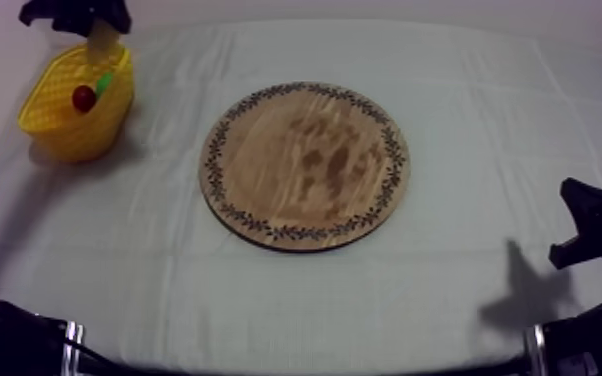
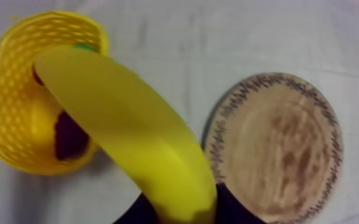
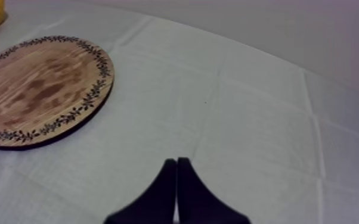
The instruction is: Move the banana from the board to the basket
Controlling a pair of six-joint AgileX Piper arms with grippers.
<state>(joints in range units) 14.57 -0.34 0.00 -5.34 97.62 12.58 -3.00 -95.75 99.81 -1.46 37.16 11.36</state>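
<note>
The yellow banana (image 2: 134, 131) is held at one end by my left gripper (image 2: 182, 210), which is shut on it. Its free end hangs over the yellow basket (image 2: 15, 107). From above, the left gripper (image 1: 85, 18) hovers at the far left with the banana (image 1: 102, 42) pointing down into the basket (image 1: 65, 125). The round wooden board (image 1: 305, 165) lies bare in the middle of the table. My right gripper (image 3: 176, 190) is shut on nothing, low over the cloth to the right of the board (image 3: 39, 89).
A small red fruit (image 1: 84, 97) and a green bit (image 1: 103, 83) lie inside the basket; the red fruit (image 2: 68, 137) shows under the banana. The right arm (image 1: 590, 225) rests at the table's right edge.
</note>
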